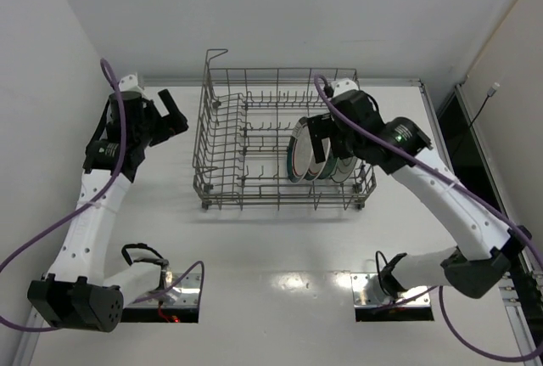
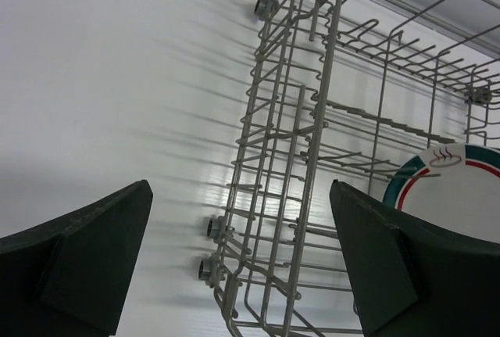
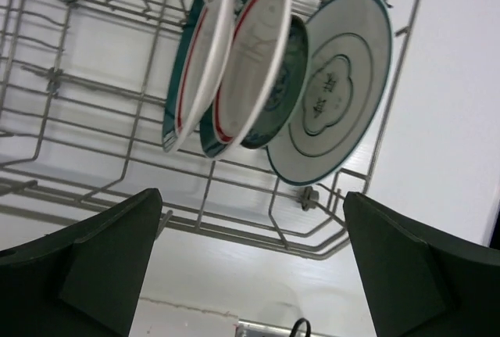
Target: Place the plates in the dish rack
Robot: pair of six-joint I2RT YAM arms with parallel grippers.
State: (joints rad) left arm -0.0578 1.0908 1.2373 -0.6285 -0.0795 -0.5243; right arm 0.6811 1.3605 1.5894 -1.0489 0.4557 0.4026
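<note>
Grey wire dish rack (image 1: 246,128) sits at the middle of the white worktop (image 1: 280,247). All four plates (image 1: 318,152) stand on edge among the tines at its right end. The white plate with grey rings (image 3: 332,91) is closest to the rack's right wall. Next to it comes the teal-blue plate (image 3: 283,79), then the two banded plates (image 3: 251,51), which lean close together. The right hand (image 1: 327,141) hovers just above the plates, fingers spread and holding nothing. The left hand (image 1: 174,114) hangs left of the rack, apart from it, also spread and empty.
</note>
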